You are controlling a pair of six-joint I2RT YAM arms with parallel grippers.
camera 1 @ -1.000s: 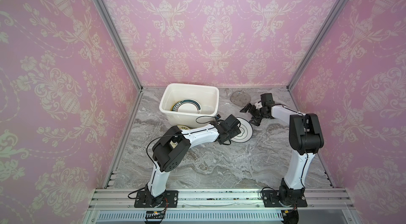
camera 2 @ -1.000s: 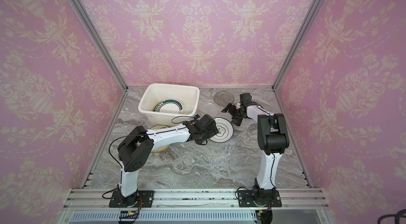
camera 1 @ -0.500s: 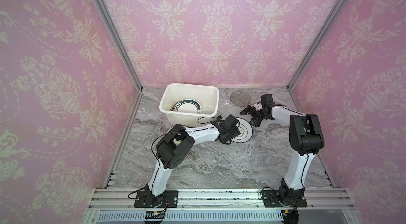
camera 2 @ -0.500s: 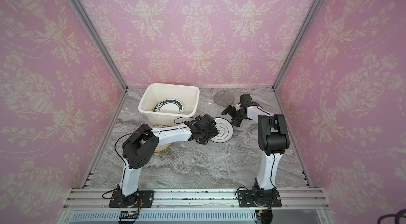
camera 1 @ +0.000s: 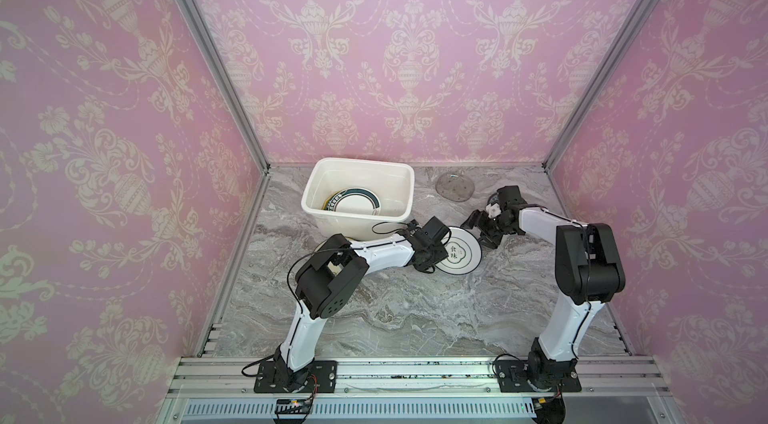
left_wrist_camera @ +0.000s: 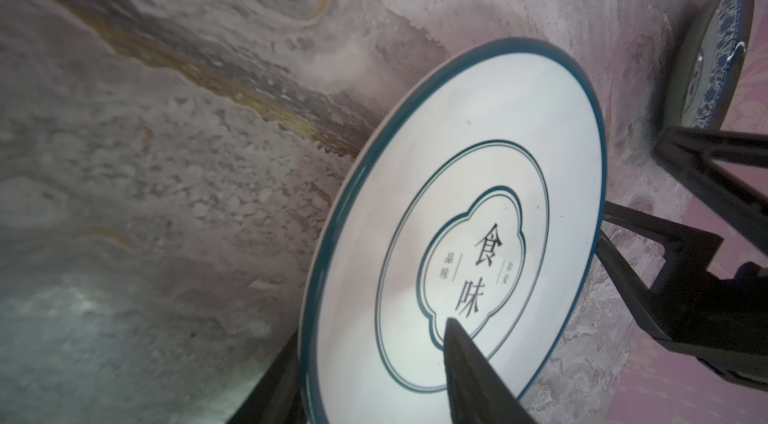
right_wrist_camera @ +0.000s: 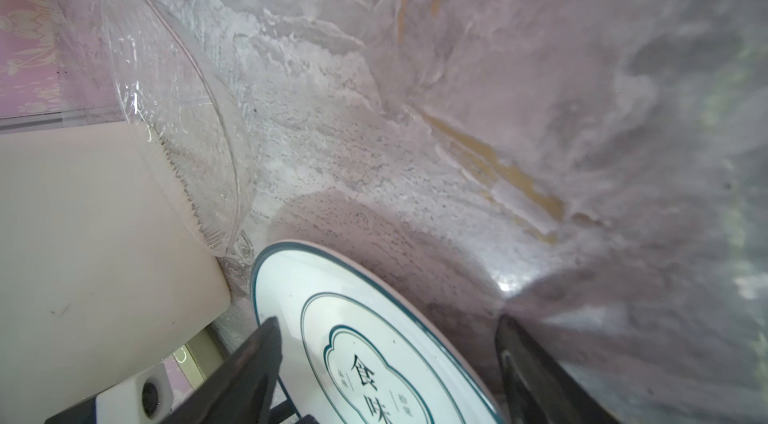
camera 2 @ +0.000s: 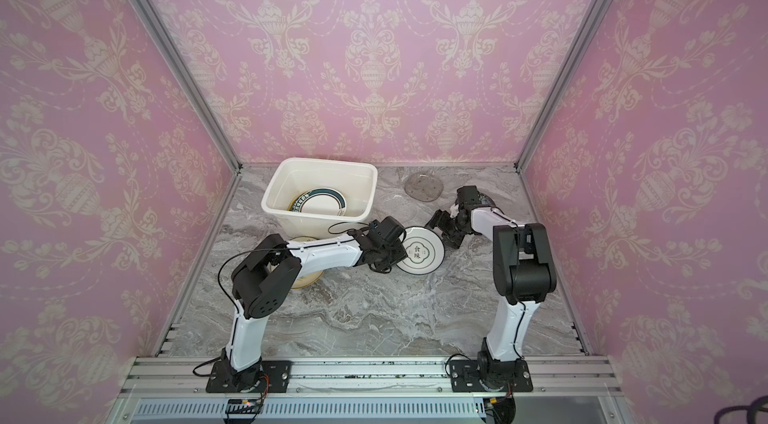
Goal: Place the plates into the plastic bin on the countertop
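The teal-rimmed plate [camera 1: 460, 253] lies on the grey surface [camera 1: 415, 309], near the plastic bin's [camera 1: 353, 227] front right corner and not yet inside it. The left jaws straddle its rim, one finger over the face and one under the edge. Whether they already pinch it I cannot tell. The right jaws stand spread at the opposite edge, probably to brace the plate against sliding. Dark-rimmed plates [camera 1: 357, 206] already lie in the bin.
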